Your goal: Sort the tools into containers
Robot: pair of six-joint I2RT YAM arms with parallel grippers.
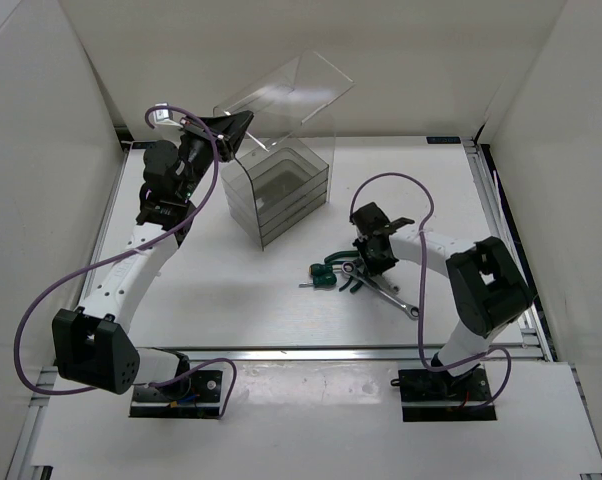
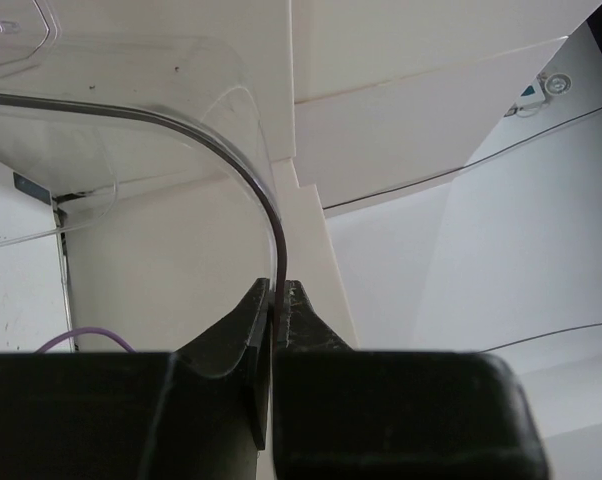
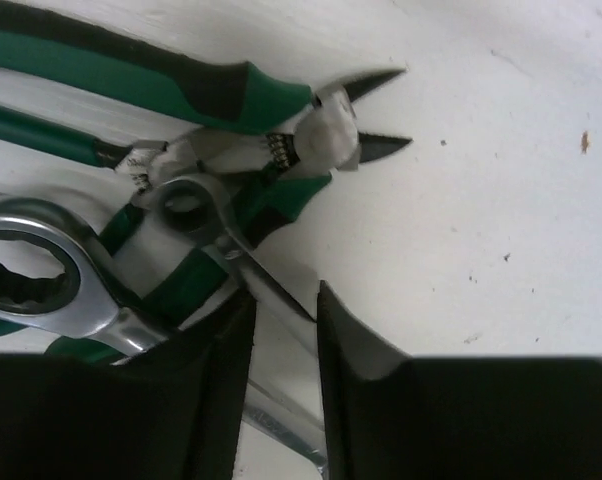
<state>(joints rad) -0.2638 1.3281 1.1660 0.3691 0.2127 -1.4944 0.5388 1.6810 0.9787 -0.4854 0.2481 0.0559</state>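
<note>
- Right wrist view: the dark-green-handled pliers point(image 3: 211, 95) lie on the white table with their short pointed tips toward the right. Two silver metal wrenches lie partly over the handles.
- The larger ring-ended wrench point(image 3: 79, 298) sits at the left. The slimmer small-ringed wrench point(image 3: 221, 235) runs its shaft down toward the camera.
- The right gripper point(image 3: 284, 292) hangs low over this shaft with one black finger on each side of it. The gap between them is narrow, and I cannot tell whether the pads press on the metal.
- Top external view: the pile lies right of centre under the right gripper point(image 1: 374, 262). One wrench point(image 1: 396, 300) pokes out toward the near right.
- A stubby green-handled screwdriver point(image 1: 321, 276) lies just to the left of the pile.
- The tall transparent boxy organiser point(image 1: 281, 190) stands well apart from the tools, at the far left of centre. Its smoky-clear shallow drawers point(image 1: 291, 205) are stacked inside.
- A clear plastic flap point(image 1: 291, 90) stands tilted up above the organiser.
- The left gripper point(image 1: 231, 125) is at the flap's left corner. In the left wrist view its fingers point(image 2: 256, 330) are pinched tight on the flap's thin curved edge point(image 2: 271, 220).
- The white table point(image 1: 231, 300) is enclosed by white walls.
</note>
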